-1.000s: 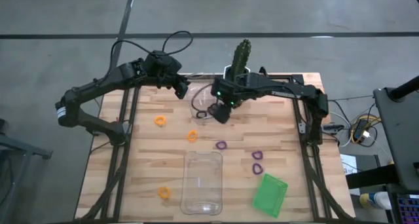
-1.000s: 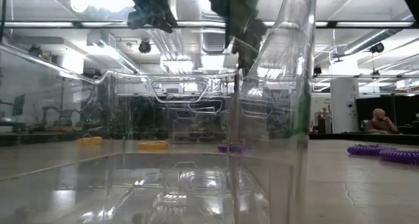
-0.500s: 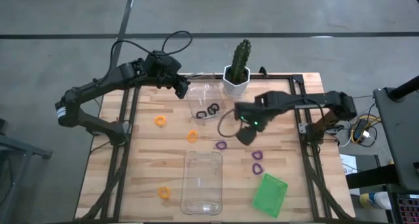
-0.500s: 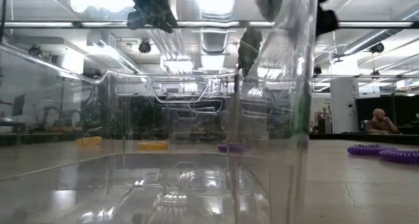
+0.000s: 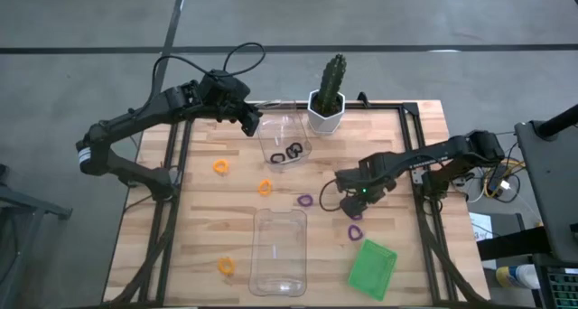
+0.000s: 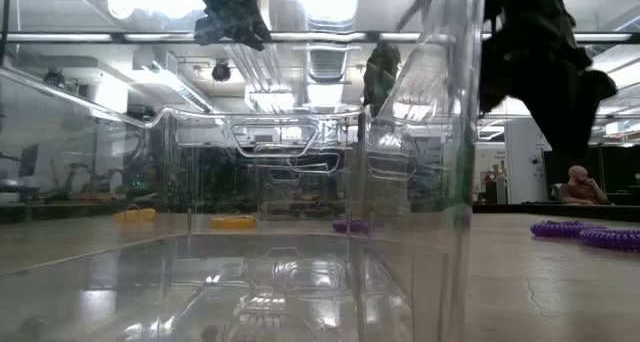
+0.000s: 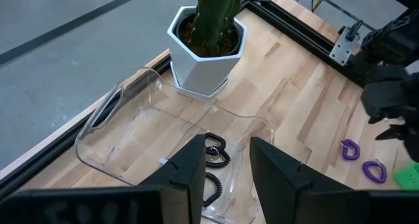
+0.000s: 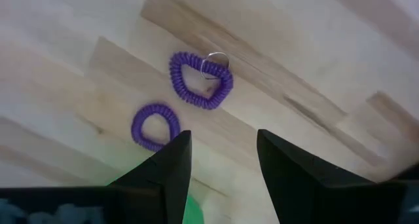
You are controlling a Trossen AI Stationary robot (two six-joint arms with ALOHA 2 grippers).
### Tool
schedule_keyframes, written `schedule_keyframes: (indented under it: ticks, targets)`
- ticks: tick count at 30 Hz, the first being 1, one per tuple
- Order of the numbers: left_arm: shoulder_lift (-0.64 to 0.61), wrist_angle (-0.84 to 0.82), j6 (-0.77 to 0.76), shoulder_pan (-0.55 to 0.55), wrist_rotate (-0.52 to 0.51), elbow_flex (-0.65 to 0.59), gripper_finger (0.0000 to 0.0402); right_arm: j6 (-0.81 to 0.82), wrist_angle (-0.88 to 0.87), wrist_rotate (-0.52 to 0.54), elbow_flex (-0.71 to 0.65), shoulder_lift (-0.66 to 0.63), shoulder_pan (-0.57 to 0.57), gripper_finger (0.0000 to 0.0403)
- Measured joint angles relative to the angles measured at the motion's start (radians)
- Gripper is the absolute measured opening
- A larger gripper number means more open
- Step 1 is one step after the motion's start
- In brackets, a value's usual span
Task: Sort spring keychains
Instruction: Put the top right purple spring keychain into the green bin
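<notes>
Three black spring keychains lie in the far clear tray. Three purple keychains lie on the wood: one in the middle and two toward the right. Three orange ones lie on the left half. My right gripper hangs open above the two right purple keychains and touches nothing. My left gripper waits open over the far tray's left edge, with the black keychains in front of its fingers.
A second clear tray sits at the near middle and fills the low view. The flat green tray lies near right. A cactus in a white pot stands at the far edge beside the far tray. A person sits in the room behind.
My right gripper has swung away from the far clear tray toward the table's near right and come down over the two purple keychains. The three black keychains now show uncovered in that tray.
</notes>
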Motion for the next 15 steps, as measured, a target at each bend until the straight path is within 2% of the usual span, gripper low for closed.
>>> schedule_keyframes:
  ticks: [8, 15]
  targets:
    - [0.0, 0.0, 0.003, 0.0, 0.0, 0.0, 0.0113, 0.06, 0.096, -0.017, -0.107, 0.001, 0.0, 0.0166]
    - [0.0, 0.0, 0.003, 0.0, 0.0, 0.0, 0.0113, 0.137, 0.288, -0.036, -0.188, 0.002, 0.004, 0.0166]
